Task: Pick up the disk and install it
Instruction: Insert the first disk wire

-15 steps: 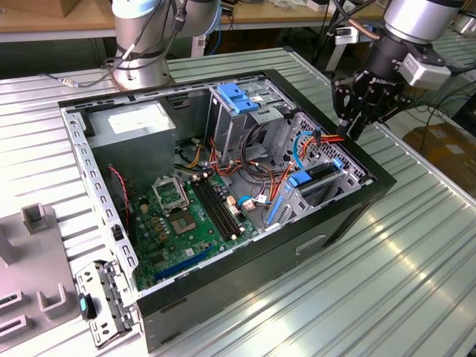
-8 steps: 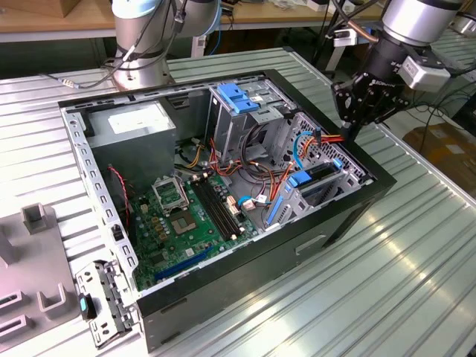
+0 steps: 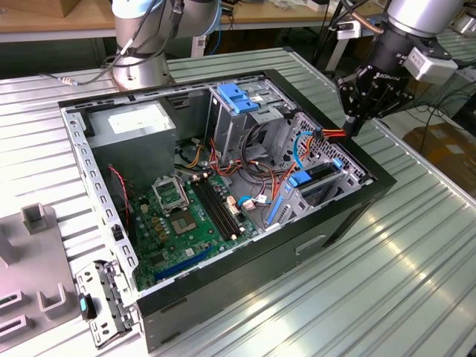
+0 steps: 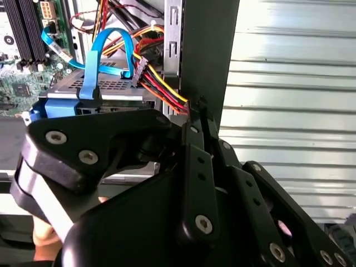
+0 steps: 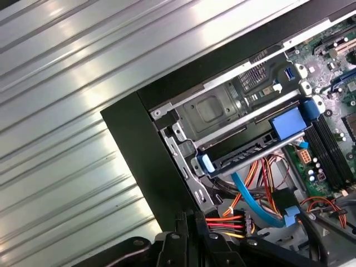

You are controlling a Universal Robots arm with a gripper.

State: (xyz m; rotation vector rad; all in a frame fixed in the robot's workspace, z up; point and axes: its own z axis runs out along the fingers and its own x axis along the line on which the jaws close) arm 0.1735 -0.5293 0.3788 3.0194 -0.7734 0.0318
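The disk [image 3: 321, 172] lies flat in the lower drive bay at the case's corner on the exterior view's right. Its dark body sits between blue side rails. In both wrist views the disk [image 5: 250, 149] [image 4: 117, 89] rests in the metal cage, with a blue data cable [image 4: 105, 53] looping over it. My gripper [image 3: 351, 126] hangs just above the case's black wall, at the red, yellow and orange power wires [image 4: 161, 83]. Its fingers [image 5: 183, 228] are shut on these wires, a short way from the disk.
The open computer case [image 3: 245, 275] lies on a ribbed metal table [image 3: 387, 282]. Inside are a grey power-supply box [image 3: 137, 123], a green motherboard [image 3: 186, 216] and a blue bracket [image 3: 239, 97] atop the upper cage. A second arm's base [image 3: 141, 52] stands behind; grey fixtures [image 3: 37, 223] sit left.
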